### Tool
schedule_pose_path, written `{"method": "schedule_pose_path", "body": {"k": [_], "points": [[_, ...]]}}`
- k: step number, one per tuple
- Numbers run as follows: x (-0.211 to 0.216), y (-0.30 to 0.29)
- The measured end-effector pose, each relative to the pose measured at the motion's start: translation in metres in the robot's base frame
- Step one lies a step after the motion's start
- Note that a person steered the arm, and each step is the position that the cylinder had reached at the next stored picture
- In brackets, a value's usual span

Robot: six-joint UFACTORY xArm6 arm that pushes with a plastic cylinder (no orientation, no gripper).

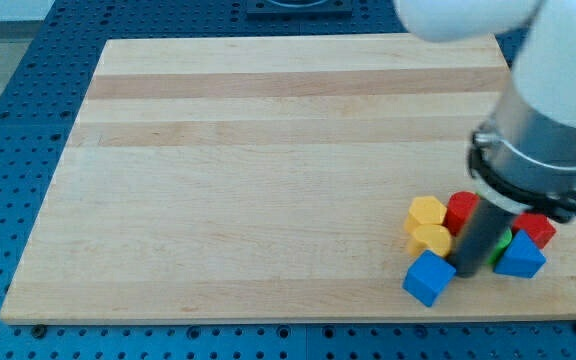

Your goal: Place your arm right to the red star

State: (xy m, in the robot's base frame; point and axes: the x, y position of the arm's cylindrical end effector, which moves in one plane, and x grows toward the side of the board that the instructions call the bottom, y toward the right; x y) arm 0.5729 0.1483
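My tip [467,272] stands in the middle of a cluster of blocks near the board's bottom right corner. A red block [460,210] lies just left of the rod, partly hidden by it. A second red block [537,230] lies to the rod's right. I cannot tell which of the two is the star. A blue cube [429,278] touches the tip's left side. A blue triangular block [520,257] sits to the tip's right, with a sliver of a green block [505,240] between it and the rod.
Two yellow blocks [426,211] [431,238] lie left of the rod, one above the other. The wooden board [268,170] rests on a blue perforated table [28,90]. The arm's white and grey body [548,110] hangs over the board's right edge.
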Motion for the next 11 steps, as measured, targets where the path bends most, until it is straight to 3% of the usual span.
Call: {"method": "schedule_pose_path", "body": {"k": [3,4,6,7,8,11], "points": [[-0.076,-0.100],[-0.106,-0.072],[-0.100,0.117],[-0.086,0.180],[-0.049,0.184],[-0.035,0.135]]}}
